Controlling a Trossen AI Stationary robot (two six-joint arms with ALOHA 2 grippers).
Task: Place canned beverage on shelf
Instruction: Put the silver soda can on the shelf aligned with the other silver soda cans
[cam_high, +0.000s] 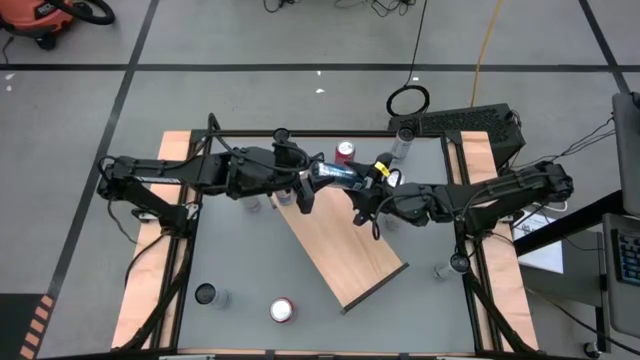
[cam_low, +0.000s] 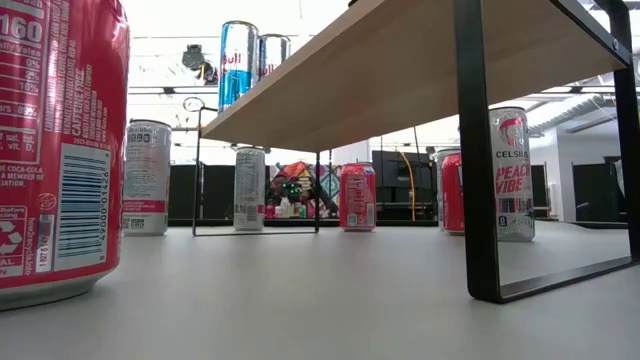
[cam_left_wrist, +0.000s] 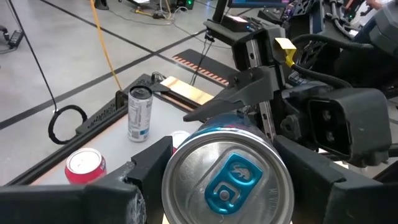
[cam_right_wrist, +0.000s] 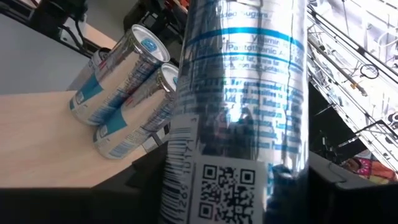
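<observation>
A silver-and-blue slim can (cam_high: 335, 172) hangs roughly level in the air over the far end of the shelf (cam_high: 345, 255), between my two arms. My left gripper (cam_high: 318, 178) comes from the table's left and is shut on the can's top end (cam_left_wrist: 227, 180). My right gripper (cam_high: 362, 185) comes from the right and is shut on the can's other end (cam_right_wrist: 242, 93). Two like cans (cam_right_wrist: 118, 93) (cam_right_wrist: 146, 115) stand on the shelf top (cam_low: 380, 70). My left gripper pinches the can's wall just below its top rim (cam_left_wrist: 177, 171) between its two fingers (cam_left_wrist: 146, 165). The fingers come about level from the table's left and lie along the can, whose blue-tabbed lid faces the wrist. The can is lifted clear of the shelf. My right gripper has the can's printed body (cam_right_wrist: 186, 180) between its two fingers, which come about level from the table's right and lie along the can. One finger (cam_left_wrist: 239, 96) lies against the can's far part. The can is clear of the shelf.
Cans stand on the table around the shelf: a red one (cam_high: 344, 151) and a silver one (cam_high: 403, 140) at the far edge, a dark one (cam_high: 206, 294) and a red one (cam_high: 282, 311) near the front, and one (cam_high: 443, 270) at the right. Pale wood strips (cam_high: 150, 260) line both sides.
</observation>
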